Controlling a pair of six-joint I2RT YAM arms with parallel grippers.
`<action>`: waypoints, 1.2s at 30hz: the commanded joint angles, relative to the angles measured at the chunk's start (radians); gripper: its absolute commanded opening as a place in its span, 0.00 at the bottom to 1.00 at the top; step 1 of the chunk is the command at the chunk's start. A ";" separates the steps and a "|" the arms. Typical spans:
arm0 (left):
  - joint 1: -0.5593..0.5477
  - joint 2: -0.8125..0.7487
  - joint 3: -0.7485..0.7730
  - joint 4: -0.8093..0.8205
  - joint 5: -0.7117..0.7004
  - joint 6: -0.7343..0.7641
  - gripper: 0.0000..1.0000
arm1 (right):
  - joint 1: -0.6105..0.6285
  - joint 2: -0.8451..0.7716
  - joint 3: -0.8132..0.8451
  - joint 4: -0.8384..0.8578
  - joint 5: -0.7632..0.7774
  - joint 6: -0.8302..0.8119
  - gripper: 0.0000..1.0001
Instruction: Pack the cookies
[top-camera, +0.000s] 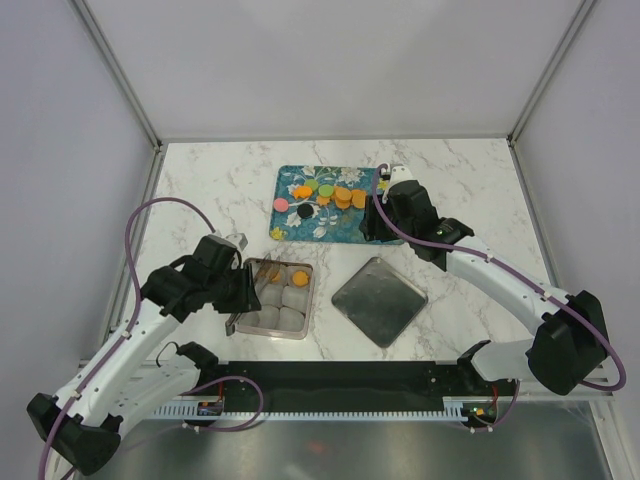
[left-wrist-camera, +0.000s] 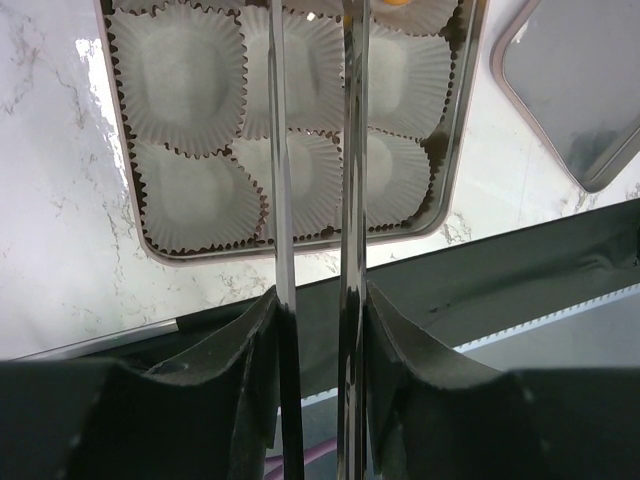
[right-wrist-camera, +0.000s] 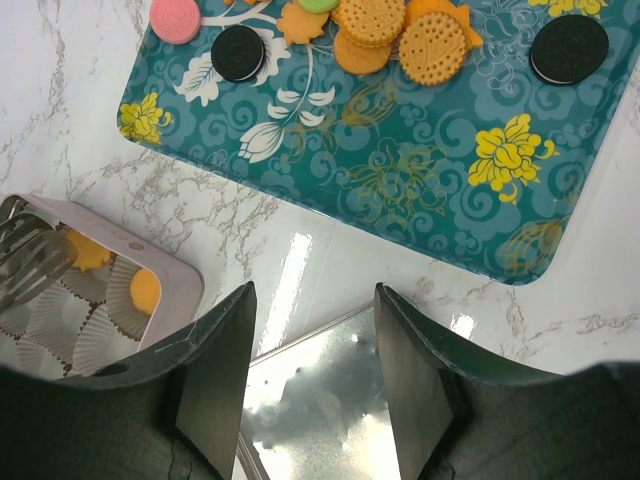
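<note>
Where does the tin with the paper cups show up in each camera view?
Top view: the tin lies lower left of centre.
Left wrist: tin across the top half, behind the tongs.
Right wrist: tin in lower left corner.
Shared landmark: the square lid beside it.

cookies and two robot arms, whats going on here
The robot is filling a tin of paper cups. The left gripper holds tongs over the tin, where two orange cookies sit in cups. The other cookies lie on the teal tray. The right gripper hangs open and empty at the tray's right end. A metal lid lies right of the tin.
</note>
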 joint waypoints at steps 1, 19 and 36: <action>-0.005 0.001 0.004 0.039 0.011 -0.025 0.42 | 0.001 0.004 0.019 0.043 -0.003 -0.001 0.59; -0.005 0.140 0.225 0.083 -0.050 0.044 0.50 | 0.003 -0.001 0.015 0.046 0.000 -0.003 0.59; 0.016 0.634 0.446 0.304 -0.110 0.181 0.61 | 0.001 -0.025 0.003 0.045 0.008 -0.007 0.59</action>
